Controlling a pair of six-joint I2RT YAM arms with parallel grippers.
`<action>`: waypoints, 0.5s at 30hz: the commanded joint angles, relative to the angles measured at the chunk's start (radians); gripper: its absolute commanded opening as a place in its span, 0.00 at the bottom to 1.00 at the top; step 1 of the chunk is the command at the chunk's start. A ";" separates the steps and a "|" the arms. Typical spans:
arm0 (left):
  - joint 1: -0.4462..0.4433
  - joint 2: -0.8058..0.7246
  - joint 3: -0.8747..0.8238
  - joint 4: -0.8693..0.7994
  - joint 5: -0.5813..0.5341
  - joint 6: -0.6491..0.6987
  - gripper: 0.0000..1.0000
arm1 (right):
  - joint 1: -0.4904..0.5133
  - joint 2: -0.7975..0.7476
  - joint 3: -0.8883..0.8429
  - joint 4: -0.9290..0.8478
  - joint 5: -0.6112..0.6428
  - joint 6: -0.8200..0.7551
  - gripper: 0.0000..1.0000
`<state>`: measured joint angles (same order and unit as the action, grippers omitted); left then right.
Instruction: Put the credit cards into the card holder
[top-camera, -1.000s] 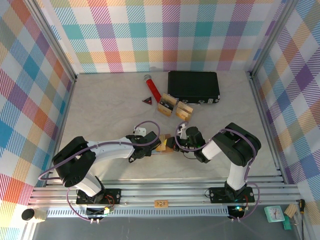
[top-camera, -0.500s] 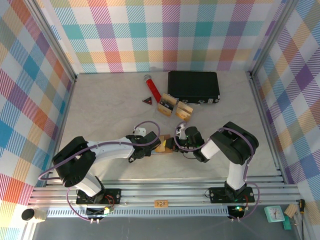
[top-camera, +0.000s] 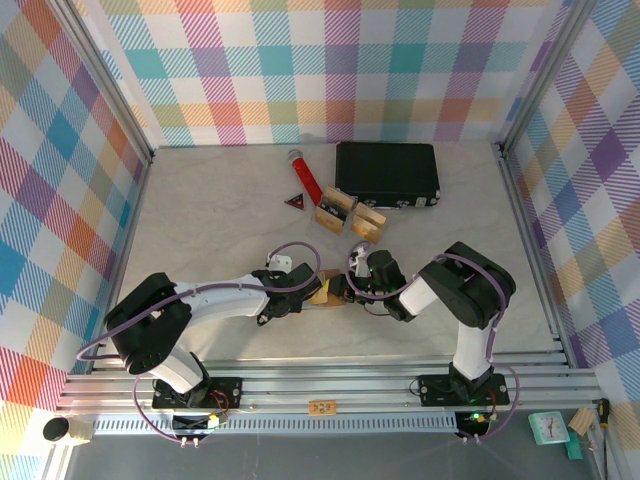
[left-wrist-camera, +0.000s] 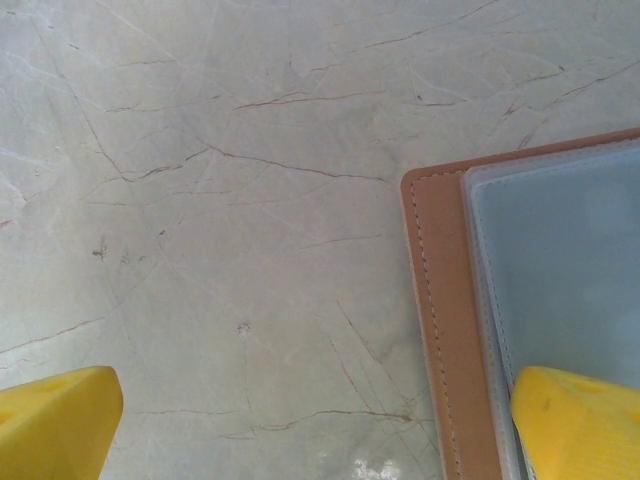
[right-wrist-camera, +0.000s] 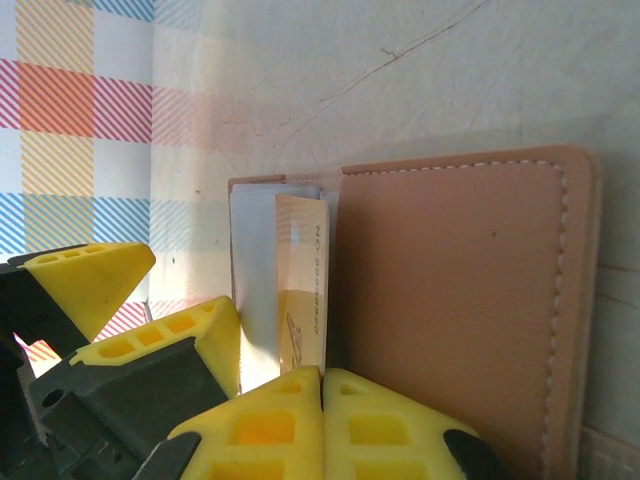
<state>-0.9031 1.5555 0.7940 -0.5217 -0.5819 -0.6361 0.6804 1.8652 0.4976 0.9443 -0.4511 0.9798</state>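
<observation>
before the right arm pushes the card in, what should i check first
1. Right gripper shut on the credit card: ok.
2. Card lined up between the clear sleeve and the leather flap of the card holder: ok.
3. Card's leading edge already inside a slot: cannot tell, the end is hidden.
4. Left gripper open, one fingertip over the holder's sleeve: ok.
5. That fingertip actually pressing the holder down on the table: cannot tell.
6. Room between the two grippers: not ok, probably; in the right wrist view they sit side by side.
</observation>
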 joint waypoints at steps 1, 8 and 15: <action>-0.010 -0.008 -0.022 -0.027 -0.002 0.001 1.00 | 0.008 0.023 0.010 -0.042 -0.013 -0.020 0.00; -0.010 -0.008 -0.022 -0.028 -0.002 0.001 1.00 | 0.011 0.032 0.021 -0.052 -0.020 -0.020 0.00; -0.011 -0.009 -0.018 -0.027 -0.002 0.004 1.00 | 0.014 0.034 0.027 -0.073 -0.017 -0.023 0.00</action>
<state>-0.9031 1.5555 0.7940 -0.5224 -0.5861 -0.6357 0.6811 1.8713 0.5125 0.9257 -0.4583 0.9798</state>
